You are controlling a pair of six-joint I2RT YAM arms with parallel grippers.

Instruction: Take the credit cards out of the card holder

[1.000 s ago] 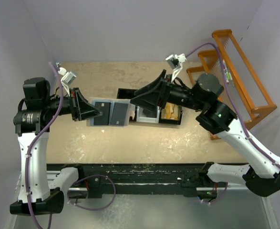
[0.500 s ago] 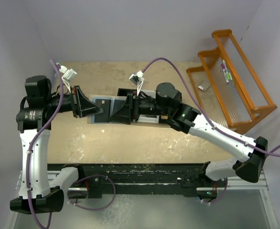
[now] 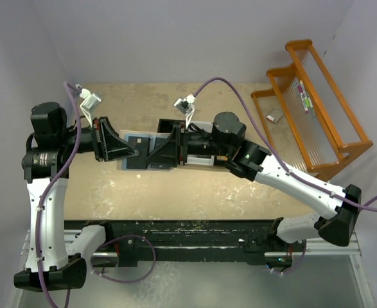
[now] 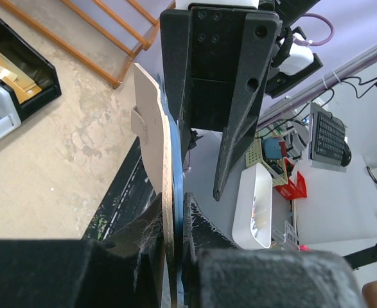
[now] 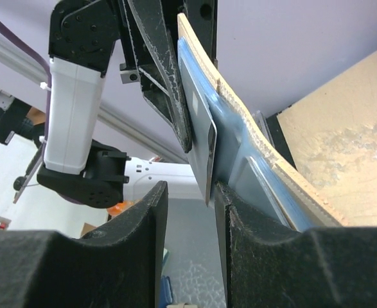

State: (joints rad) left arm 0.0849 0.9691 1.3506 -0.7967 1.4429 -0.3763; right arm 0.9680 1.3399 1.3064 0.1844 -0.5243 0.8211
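The card holder (image 3: 135, 162) is held off the table between the two arms, opened flat, pale blue inside and tan outside. My left gripper (image 3: 128, 153) is shut on its left edge; in the left wrist view the jaws (image 4: 173, 215) pinch the tan and blue layers (image 4: 155, 128) edge-on. A grey credit card (image 5: 198, 122) sticks out of a blue pocket (image 5: 255, 160). My right gripper (image 3: 157, 153) is open, and its fingers (image 5: 189, 189) straddle the card's free edge. The card lies close to the right finger without a visible grip.
A black three-compartment tray (image 3: 203, 161) sits behind the right arm and holds tan and white items (image 4: 5, 67). An orange wire rack (image 3: 316, 96) stands at the right wall with small items on it. The right gripper (image 4: 217, 77) fills the top of the left wrist view.
The right arm swung left from over the black tray to the card holder and now has its open jaws at the card. The left gripper stayed shut on the holder.
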